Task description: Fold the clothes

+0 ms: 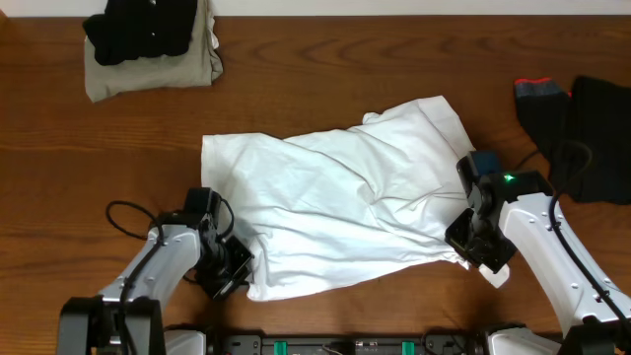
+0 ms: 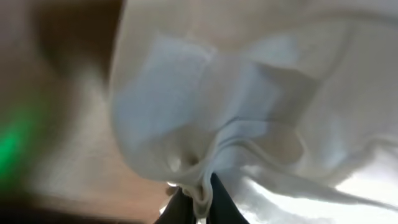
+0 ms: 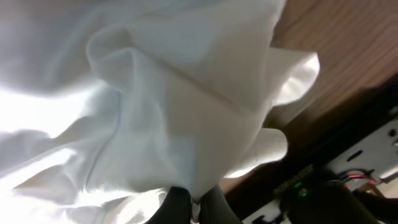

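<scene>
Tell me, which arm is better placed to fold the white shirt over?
Probably left: the left gripper pinches the white shirt at its flat near corner; the right gripper grips amid bunched folds.

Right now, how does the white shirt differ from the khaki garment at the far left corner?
The white shirt lies spread out and wrinkled; the khaki garment is folded compactly. The left gripper and right gripper pinch the white shirt; the khaki garment lies free under black clothes. Both are cloth.
</scene>
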Robot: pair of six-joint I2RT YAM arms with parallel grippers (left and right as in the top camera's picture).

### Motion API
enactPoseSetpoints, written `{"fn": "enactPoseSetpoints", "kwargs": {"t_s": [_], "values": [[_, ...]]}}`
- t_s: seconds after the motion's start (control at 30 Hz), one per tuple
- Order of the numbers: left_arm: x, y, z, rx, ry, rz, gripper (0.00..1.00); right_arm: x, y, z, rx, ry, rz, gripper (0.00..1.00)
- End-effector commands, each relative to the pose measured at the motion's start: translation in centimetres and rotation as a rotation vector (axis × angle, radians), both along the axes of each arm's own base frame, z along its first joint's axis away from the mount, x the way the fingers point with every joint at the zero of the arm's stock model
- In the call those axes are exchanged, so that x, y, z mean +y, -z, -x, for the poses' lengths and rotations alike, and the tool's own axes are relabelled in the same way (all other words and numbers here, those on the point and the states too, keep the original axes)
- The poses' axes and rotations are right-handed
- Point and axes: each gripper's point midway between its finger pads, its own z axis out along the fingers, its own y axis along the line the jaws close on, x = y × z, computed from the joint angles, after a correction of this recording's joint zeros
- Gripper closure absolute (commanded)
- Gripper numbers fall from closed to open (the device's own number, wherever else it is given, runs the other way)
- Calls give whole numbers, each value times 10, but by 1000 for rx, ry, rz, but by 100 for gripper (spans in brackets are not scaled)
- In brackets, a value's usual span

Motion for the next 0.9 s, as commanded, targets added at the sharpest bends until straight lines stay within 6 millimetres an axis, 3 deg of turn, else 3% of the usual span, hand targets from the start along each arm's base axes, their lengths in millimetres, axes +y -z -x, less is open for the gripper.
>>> {"fn": "enactPoseSetpoints", "kwargs": {"t_s": [0.0, 0.2, 0.37, 0.47, 0.73, 0.87], "values": [[11, 0, 32, 135, 31, -59, 94, -10, -9, -5, -11, -22, 64, 99], [13, -23, 63, 271, 56, -57, 94, -17, -33, -9, -9, -32, 111, 98], [13, -35, 73, 267, 92, -43, 94, -17, -39, -15, -27, -62, 105, 95], [13, -37, 66, 214, 90, -42, 94, -15, -38, -20, -49, -60, 100, 95], [11, -57, 25, 44, 90, -46, 94, 5, -33, -57, -197, -47, -6, 94], [22, -53, 13, -8, 103, -114, 94, 10, -33, -75, -270, -45, -26, 93]]}}
